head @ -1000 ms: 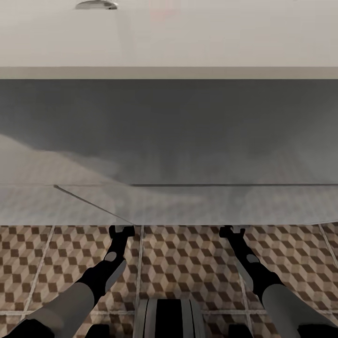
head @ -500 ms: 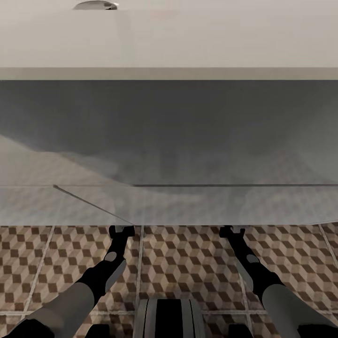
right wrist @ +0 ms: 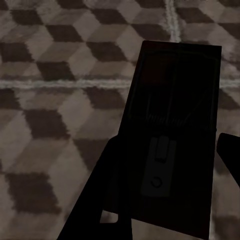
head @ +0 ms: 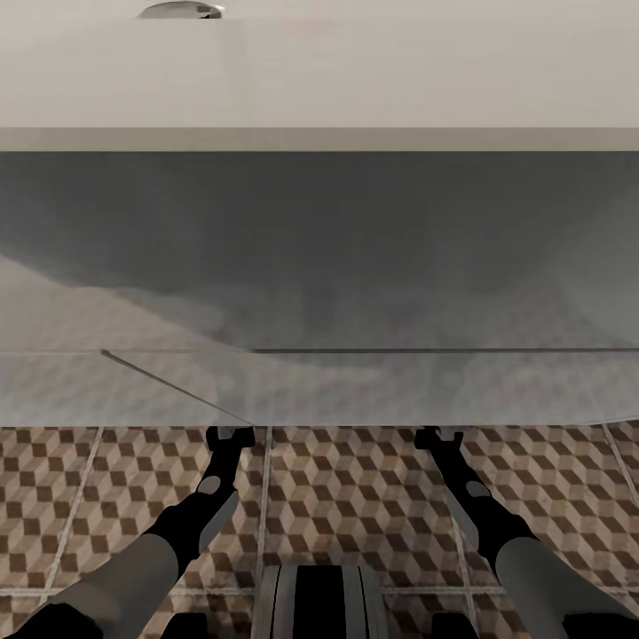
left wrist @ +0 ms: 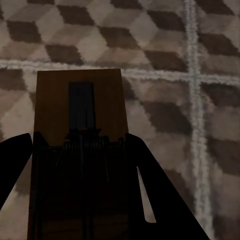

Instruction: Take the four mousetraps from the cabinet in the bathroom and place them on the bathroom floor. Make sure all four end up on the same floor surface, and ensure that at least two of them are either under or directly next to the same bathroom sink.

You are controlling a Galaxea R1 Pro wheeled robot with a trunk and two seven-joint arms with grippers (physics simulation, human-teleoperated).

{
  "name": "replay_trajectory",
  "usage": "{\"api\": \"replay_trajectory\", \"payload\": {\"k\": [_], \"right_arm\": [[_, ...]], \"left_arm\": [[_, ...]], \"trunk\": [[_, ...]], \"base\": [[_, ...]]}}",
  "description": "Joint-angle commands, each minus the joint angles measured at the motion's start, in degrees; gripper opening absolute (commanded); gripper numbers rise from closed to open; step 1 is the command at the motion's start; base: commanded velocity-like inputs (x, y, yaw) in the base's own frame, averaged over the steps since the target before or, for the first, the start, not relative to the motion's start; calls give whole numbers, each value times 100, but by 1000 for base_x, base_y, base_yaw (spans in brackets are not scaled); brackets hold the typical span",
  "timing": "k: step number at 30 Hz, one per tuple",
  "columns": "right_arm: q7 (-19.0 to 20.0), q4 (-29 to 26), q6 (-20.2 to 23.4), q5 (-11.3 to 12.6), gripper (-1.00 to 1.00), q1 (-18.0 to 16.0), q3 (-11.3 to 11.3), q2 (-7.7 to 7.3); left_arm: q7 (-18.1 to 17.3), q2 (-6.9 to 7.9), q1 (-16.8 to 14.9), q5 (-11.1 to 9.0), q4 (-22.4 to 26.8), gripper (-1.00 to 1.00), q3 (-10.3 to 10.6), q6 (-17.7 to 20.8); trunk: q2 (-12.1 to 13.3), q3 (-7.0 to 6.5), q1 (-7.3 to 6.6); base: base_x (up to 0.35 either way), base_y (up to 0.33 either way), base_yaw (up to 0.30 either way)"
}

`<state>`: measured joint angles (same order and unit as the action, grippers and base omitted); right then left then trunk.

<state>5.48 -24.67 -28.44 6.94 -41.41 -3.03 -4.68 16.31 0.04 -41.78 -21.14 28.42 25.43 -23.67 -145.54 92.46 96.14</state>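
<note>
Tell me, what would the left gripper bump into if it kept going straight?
Probably the floor. The left gripper points down at the tiles with a mousetrap in its jaws, so the trap's far end would likely touch first.

A dark mousetrap (right wrist: 175, 135) sits between the right gripper (right wrist: 170, 220) fingers (right wrist: 95, 200) — black shapes closed against its long edges at about 7 and 4 o'clock — above the cube-patterned bathroom floor (right wrist: 55, 105), its pale grout lines crossing near 1 o'clock.
</note>
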Motion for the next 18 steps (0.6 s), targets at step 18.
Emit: {"api": "replay_trajectory", "payload": {"k": [18], "right_arm": [[23,6,-29,60,-100,-3,-31,1]], "left_arm": [[48,-45,-5,-22,-3,-100,49,-15]], "trunk": [[-1,3,-1]], "base": [[0,0,0]]}}
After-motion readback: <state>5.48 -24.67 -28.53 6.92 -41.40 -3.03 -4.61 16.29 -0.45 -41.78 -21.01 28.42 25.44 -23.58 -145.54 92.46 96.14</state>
